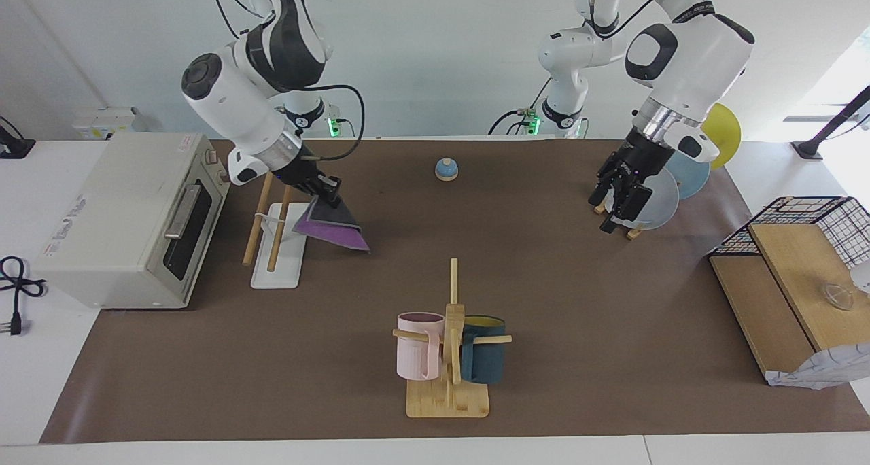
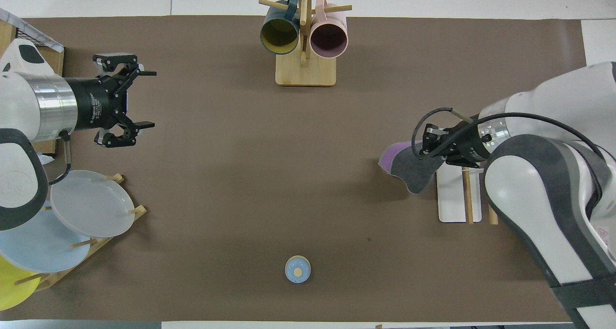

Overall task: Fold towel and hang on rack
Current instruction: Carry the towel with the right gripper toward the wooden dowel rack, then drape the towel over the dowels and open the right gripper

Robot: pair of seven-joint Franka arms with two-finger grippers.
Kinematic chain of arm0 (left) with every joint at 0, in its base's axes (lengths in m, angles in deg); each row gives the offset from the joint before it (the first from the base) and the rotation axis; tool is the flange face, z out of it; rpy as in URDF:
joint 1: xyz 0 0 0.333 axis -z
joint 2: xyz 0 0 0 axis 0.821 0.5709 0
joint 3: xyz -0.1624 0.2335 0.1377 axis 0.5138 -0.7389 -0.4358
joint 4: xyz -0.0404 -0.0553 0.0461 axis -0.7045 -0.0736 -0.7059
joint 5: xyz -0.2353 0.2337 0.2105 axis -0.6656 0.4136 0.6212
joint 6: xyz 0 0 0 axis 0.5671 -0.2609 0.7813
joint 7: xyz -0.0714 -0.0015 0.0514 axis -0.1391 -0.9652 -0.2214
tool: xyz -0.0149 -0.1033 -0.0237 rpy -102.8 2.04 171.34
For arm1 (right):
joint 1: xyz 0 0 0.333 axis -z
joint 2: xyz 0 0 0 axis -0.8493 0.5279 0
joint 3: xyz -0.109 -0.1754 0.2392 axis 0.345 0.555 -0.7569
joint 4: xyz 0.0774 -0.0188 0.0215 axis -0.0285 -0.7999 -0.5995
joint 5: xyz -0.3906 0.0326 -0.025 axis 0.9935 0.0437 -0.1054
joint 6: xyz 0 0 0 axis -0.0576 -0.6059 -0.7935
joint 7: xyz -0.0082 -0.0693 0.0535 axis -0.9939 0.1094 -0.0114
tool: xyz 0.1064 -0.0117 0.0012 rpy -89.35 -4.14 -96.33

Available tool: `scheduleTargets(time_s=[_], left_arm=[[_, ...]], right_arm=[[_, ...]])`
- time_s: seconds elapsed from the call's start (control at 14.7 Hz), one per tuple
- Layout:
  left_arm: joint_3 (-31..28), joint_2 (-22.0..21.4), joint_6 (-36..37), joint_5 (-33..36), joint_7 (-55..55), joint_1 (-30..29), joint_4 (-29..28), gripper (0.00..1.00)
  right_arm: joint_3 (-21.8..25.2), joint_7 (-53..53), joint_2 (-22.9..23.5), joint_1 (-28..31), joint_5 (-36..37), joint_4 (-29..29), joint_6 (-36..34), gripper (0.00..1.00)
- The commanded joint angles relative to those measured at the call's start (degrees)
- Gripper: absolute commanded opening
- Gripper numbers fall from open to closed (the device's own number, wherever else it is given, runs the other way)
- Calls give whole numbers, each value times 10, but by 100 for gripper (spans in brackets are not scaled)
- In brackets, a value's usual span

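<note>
The folded towel [image 1: 332, 226] [image 2: 409, 171] hangs from my right gripper [image 1: 329, 196] [image 2: 421, 151], which is shut on its upper edge. Its grey face is up and its purple face shows underneath. It is held in the air over the edge of the rack [image 1: 279, 237] [image 2: 451, 199], on the side toward the middle of the table. The rack's two wooden rods are bare, and my right arm covers part of them in the overhead view. My left gripper [image 1: 617, 210] [image 2: 140, 99] is open and holds nothing, in the air by the plate stand [image 1: 642, 193] [image 2: 91, 208].
A toaster oven [image 1: 129, 220] stands beside the rack at the right arm's end. A mug tree [image 1: 448, 342] [image 2: 303, 35] with two mugs is farthest from the robots. A small blue knobbed object [image 1: 446, 169] [image 2: 298, 269] lies near the robots. A wire basket with wooden boards [image 1: 802, 268] sits at the left arm's end.
</note>
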Motion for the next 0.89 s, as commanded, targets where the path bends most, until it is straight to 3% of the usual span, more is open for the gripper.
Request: scheduleTargets(time_s=[0.0, 0.41, 0.61, 0.82], left_arm=[[4, -6, 71, 45, 158, -30, 26, 100], [4, 35, 231, 210, 434, -47, 138, 100], [-7, 39, 267, 253, 538, -38, 146, 100], [-131, 32, 314, 254, 581, 75, 140, 100]], right_arm=[[-8, 112, -45, 47, 56, -76, 20, 0], [-8, 230, -52, 81, 192, -70, 15, 0], [-8, 253, -63, 82, 233, -70, 13, 0], [-8, 278, -68, 93, 265, -70, 19, 0]])
